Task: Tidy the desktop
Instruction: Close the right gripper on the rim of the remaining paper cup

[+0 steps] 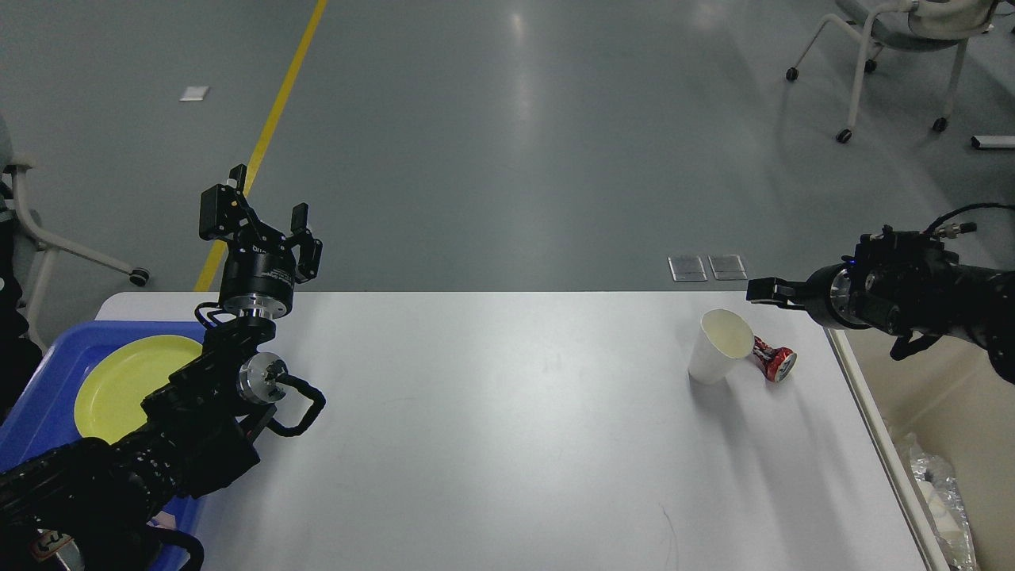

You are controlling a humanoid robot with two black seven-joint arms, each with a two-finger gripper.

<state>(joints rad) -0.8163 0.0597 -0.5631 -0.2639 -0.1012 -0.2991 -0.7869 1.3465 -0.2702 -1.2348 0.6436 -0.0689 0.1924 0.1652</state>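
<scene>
The desktop [507,412] is a wide white tabletop. Near its far right corner a white paper cup [718,346] stands upright, and a crushed red can [773,358] lies against its right side. My right gripper [763,290] comes in from the right and hovers just above and to the right of the cup, pointing left. It is dark and seen side-on, so its fingers cannot be told apart. Over the far left corner my left gripper [258,218] is raised and open, holding nothing.
A blue tray [40,412] with a yellow plate [127,381] sits at the left edge, partly under my left arm. A beige bin [951,420] holding crumpled plastic [940,492] stands beside the right edge, partly behind my right arm. Chairs stand on the grey floor beyond.
</scene>
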